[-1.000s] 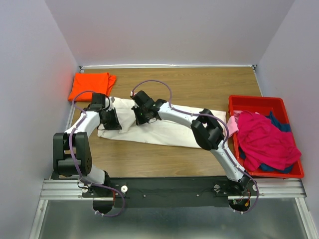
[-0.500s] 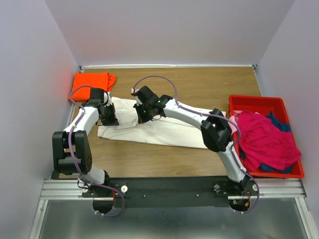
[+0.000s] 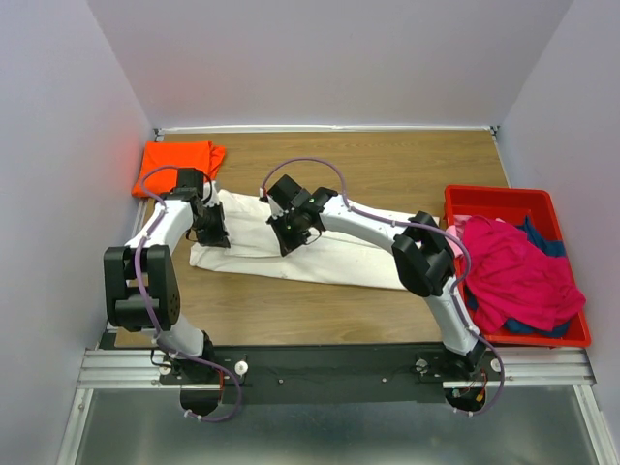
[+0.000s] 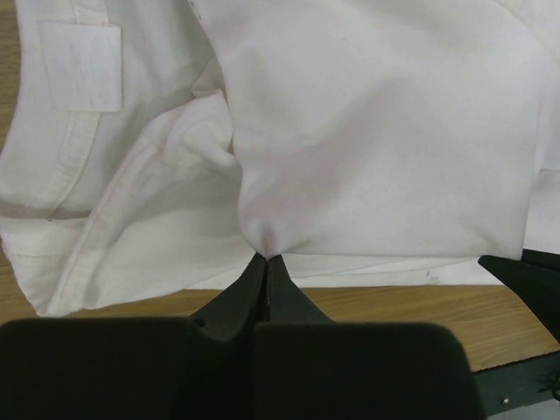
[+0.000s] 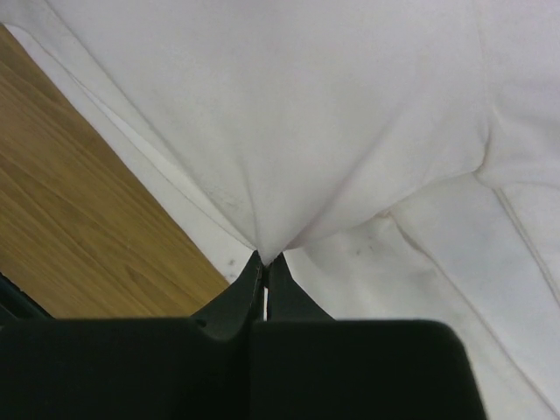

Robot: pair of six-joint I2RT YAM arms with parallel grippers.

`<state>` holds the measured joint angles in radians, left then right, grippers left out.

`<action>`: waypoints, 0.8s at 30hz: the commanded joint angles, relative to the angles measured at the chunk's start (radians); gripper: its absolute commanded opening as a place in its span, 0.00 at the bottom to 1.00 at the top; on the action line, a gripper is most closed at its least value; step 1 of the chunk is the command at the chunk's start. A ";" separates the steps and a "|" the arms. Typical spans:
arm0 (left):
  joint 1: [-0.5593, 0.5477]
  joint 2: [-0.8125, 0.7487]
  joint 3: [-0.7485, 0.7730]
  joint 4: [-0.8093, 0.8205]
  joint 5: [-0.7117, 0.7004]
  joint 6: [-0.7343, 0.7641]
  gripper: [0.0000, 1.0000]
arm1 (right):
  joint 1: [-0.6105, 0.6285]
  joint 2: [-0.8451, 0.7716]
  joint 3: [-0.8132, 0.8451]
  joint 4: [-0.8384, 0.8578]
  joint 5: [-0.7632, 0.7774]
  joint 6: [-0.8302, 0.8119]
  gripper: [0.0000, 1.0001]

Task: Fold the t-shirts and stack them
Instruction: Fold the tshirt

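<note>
Scene: We look down on a wooden counter [image 3: 387, 165] with two robot arms reaching over one long pale garment.
Task's thing: A cream-white t-shirt [image 3: 329, 257] lies flat in the middle of the counter, between the arms and the far wall.
Long axis: The shirt runs left to right, and its right end slants a little toward the near edge and stops just beside a red plastic bin [image 3: 499, 194].
Left hand [image 4: 265, 262]: Pressed together on a small peak of the shirt's cloth at its left end. Bare wood shows just under the pinch.
Right hand [image 5: 264, 261]: Also pressed together, pinching a peak of cloth at the shirt's edge, to the right of the left hand and near the shirt's middle.
Key relation: Both pinches sit on the left half of the shirt. The long free part lies to the right of the right hand, toward the bin.
Our judgement: This fold likely turns on laying the pinched cloth down across that axis.
Other shirts: An orange t-shirt [image 3: 177, 163] lies folded in the far left corner, well apart. A magenta t-shirt [image 3: 518, 276] is heaped in the bin.
</note>
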<state>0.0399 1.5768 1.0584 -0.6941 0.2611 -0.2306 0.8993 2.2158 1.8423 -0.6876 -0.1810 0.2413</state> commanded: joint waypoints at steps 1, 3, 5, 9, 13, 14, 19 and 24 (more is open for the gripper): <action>0.006 0.020 0.038 -0.057 -0.043 0.031 0.00 | 0.000 -0.025 -0.009 -0.076 -0.034 -0.033 0.01; 0.006 0.029 0.052 -0.071 -0.049 0.036 0.00 | 0.000 -0.018 0.000 -0.084 -0.041 -0.033 0.01; 0.006 0.037 0.064 -0.099 -0.066 0.034 0.01 | 0.000 -0.004 0.017 -0.093 -0.058 -0.033 0.04; 0.006 0.022 0.095 -0.148 -0.097 0.025 0.22 | -0.002 0.004 0.034 -0.108 -0.063 -0.031 0.23; 0.006 -0.018 0.089 -0.156 -0.137 -0.001 0.48 | -0.003 -0.021 0.031 -0.116 -0.015 -0.028 0.46; 0.006 -0.038 0.068 -0.150 -0.135 -0.009 0.52 | -0.011 -0.037 0.032 -0.116 0.003 -0.024 0.50; 0.002 -0.083 0.063 -0.082 -0.086 -0.076 0.54 | -0.074 -0.094 0.031 -0.115 0.044 0.039 0.57; -0.067 -0.028 0.185 -0.022 -0.074 -0.118 0.54 | -0.216 -0.126 0.006 -0.115 0.041 0.046 0.58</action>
<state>0.0238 1.5272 1.1549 -0.7898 0.1703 -0.2985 0.7879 2.1536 1.8519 -0.7830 -0.1776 0.2646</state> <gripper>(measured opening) 0.534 0.579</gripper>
